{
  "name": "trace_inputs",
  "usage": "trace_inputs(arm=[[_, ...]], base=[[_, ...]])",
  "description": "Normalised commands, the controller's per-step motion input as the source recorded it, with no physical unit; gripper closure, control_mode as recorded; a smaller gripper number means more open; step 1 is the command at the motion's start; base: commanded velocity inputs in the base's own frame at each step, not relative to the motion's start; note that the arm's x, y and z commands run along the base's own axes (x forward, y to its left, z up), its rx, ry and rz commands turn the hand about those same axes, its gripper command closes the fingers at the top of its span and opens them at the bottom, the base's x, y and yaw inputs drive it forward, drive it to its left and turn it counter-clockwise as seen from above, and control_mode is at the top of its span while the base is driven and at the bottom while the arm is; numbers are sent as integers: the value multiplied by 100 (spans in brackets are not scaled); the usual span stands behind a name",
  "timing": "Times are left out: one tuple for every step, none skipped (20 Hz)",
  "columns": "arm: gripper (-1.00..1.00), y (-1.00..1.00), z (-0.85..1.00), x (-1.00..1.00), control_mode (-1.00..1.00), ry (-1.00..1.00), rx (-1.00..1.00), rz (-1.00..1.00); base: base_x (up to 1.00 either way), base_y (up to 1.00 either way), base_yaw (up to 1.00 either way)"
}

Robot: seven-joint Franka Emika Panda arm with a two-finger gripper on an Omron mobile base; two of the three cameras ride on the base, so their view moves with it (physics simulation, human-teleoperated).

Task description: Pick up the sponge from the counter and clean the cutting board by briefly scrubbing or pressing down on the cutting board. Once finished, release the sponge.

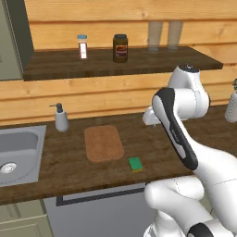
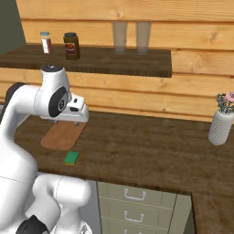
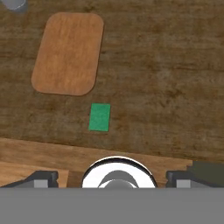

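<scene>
Hand view looks straight down on the counter (image 3: 175, 87): the sponge (image 3: 99, 117) lies flat on the dark wood, just off the near corner of the board (image 3: 68, 52) and not touching it, with nothing on top of either. Two dark fingertips (image 3: 41, 178) rise at the bottom corners of that view, set wide apart with nothing between them, so the gripper (image 3: 116, 181) is fully spread and empty, well above the sponge. From the left base view, the sponge (image 1: 135, 163) sits near the counter's front edge, right of the board (image 1: 103, 143); a soap dispenser (image 1: 61, 117) stands left of the board, beside the sink (image 1: 18, 155). On the shelf (image 1: 139, 62) above stand a small bottle (image 1: 83, 46) and a dark jar (image 1: 120, 48). Right base view shows a vase (image 2: 221, 124) of flowers far along the counter.
</scene>
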Motion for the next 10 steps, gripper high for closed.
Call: trace_inputs(arm=[[-100, 36, -36, 0, -100, 1, -3, 0], [-100, 39, -39, 0, -100, 3, -4, 0], [-100, 31, -33, 0, -100, 2, -3, 0], [-100, 26, -33, 0, -100, 1, -3, 0], [-100, 29, -43, 0, -100, 1, -2, 0], [-100, 25, -46, 0, -100, 0, -3, 0], [-100, 21, -49, 0, -100, 0, -2, 0], [-100, 15, -47, 0, -100, 0, -1, 0], [-100, 11, -43, 0, -100, 0, 0, 0], [-100, 13, -42, 0, -100, 0, 0, 0]], base=[[0, 0, 0], [0, 0, 0], [0, 0, 0], [0, 0, 0], [0, 0, 0], [0, 0, 0], [0, 0, 0], [0, 0, 0], [0, 0, 0], [0, 0, 0]])
